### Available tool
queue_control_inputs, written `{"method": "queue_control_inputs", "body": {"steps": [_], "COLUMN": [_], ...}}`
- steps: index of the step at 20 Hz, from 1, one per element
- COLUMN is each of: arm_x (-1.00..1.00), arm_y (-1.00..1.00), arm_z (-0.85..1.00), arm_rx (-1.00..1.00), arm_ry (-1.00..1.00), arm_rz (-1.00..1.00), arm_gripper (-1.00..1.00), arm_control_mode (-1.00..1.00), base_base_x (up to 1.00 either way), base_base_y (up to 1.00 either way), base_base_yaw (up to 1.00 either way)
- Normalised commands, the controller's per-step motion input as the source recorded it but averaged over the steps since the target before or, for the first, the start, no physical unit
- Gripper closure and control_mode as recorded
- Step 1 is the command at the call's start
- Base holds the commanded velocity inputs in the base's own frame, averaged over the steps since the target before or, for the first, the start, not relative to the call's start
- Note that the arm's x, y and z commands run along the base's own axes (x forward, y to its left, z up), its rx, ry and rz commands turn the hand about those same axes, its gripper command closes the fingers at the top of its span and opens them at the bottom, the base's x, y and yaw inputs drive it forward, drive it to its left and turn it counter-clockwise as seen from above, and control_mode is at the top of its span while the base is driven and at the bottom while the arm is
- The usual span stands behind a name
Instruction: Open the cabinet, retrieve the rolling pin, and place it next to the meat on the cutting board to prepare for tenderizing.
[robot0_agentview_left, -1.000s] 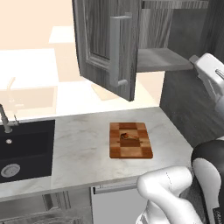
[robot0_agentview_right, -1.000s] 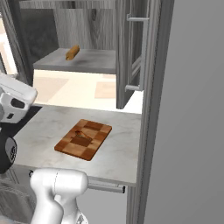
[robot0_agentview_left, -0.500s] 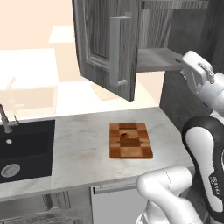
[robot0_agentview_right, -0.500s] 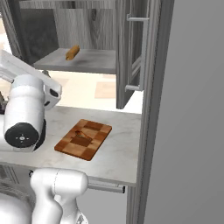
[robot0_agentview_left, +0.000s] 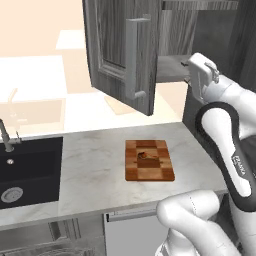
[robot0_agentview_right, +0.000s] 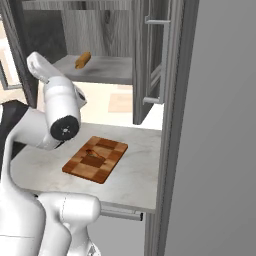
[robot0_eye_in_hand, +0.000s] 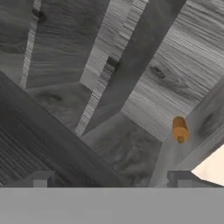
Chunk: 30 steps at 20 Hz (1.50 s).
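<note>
The cabinet (robot0_agentview_left: 112, 45) stands with both doors swung open. On its lower shelf (robot0_agentview_right: 107, 70) lies the rolling pin (robot0_agentview_right: 83, 60), a short orange-brown cylinder near the left side. My gripper (robot0_agentview_left: 189, 73) is open and empty at the shelf's front edge, pointing into the cabinet. In the hand view my gripper (robot0_eye_in_hand: 111, 179) faces the shelf, and the rolling pin (robot0_eye_in_hand: 180, 129) lies ahead to the right, clear of the right fingertip (robot0_eye_in_hand: 183, 177). Below, the checkered cutting board (robot0_agentview_left: 149, 160) rests on the counter with the small meat (robot0_agentview_left: 145, 155) on it, also seen as board (robot0_agentview_right: 95, 159) and meat (robot0_agentview_right: 91, 152).
The left door's silver handle (robot0_agentview_left: 132, 57) juts out over the counter (robot0_agentview_left: 90, 170). A black sink (robot0_agentview_left: 30, 165) with a faucet (robot0_agentview_left: 6, 137) sits at the left. The right door (robot0_agentview_right: 150, 60) hangs open beside a tall grey panel (robot0_agentview_right: 215, 125).
The arm has swung forward and the hand has moved left, from beside the cabinet up to the open shelf. The jaws stayed open; rolling pin, board and meat have not moved.
</note>
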Motion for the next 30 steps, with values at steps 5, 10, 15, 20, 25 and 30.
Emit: {"method": "queue_control_inputs", "body": {"steps": [5,10,15,20,25,30], "arm_x": [0.61,0.5,0.48,0.45,0.41,0.22], "arm_y": [0.02,0.12,0.28,0.38,0.39,0.34], "arm_z": [-0.14,-0.11,-0.08,-0.05,-0.07,-0.07], "arm_rx": [0.03,0.01,0.0,0.0,0.0,0.0], "arm_ry": [0.12,0.13,0.15,0.15,0.14,0.1], "arm_rz": [0.16,0.15,0.12,0.11,0.1,0.12], "arm_gripper": [-1.0,-1.0,-1.0,-1.0,-1.0,-1.0], "arm_control_mode": [-1.0,-1.0,-1.0,-1.0,-1.0,-1.0], "base_base_x": [0.0,0.0,0.0,0.0,0.0,0.0], "base_base_y": [0.0,0.0,0.0,0.0,0.0,0.0], "base_base_yaw": [0.0,0.0,0.0,0.0,0.0,0.0]}}
